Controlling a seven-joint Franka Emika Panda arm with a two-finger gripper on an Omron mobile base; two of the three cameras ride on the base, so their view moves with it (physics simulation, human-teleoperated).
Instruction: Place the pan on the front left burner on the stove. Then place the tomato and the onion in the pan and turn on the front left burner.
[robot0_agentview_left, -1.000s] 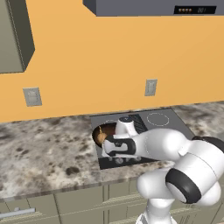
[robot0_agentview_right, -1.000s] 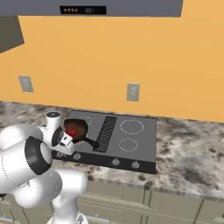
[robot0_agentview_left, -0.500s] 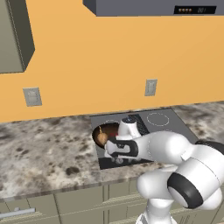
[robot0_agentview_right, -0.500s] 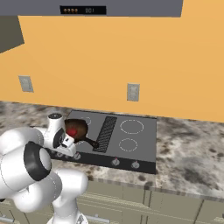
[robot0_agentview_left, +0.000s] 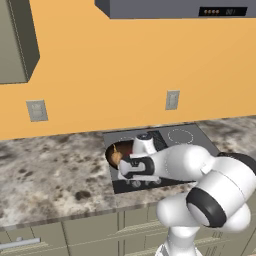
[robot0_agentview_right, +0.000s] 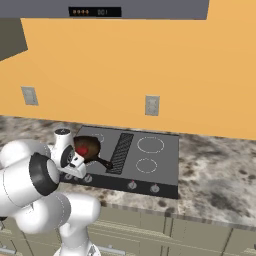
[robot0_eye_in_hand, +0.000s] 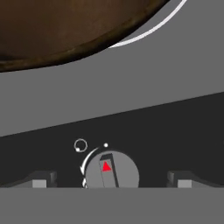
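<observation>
**Jaws spread over the burner knob**

The gripper (robot0_eye_in_hand: 109, 183) stands with its jaws fully apart and empty, one tip either side of a small grey knob (robot0_eye_in_hand: 111, 170) on the stove (robot0_agentview_right: 165, 170). That knob looks stiff and smooth, so I'd pinch its round edge squarely and twist. Just beyond, the pan (robot0_eye_in_hand: 65, 30) sits on the front left burner (robot0_eye_in_hand: 148, 30), holding the tomato (robot0_agentview_right: 83, 150) and onion (robot0_agentview_left: 116, 158).

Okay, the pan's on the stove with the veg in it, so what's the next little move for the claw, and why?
Probably ease straight down and close on the knob. The hand view shows the open claw straddling it, fingertips either side but apart from it. The pan already holds the tomato and onion, so turning the burner on seems all that's left.
</observation>
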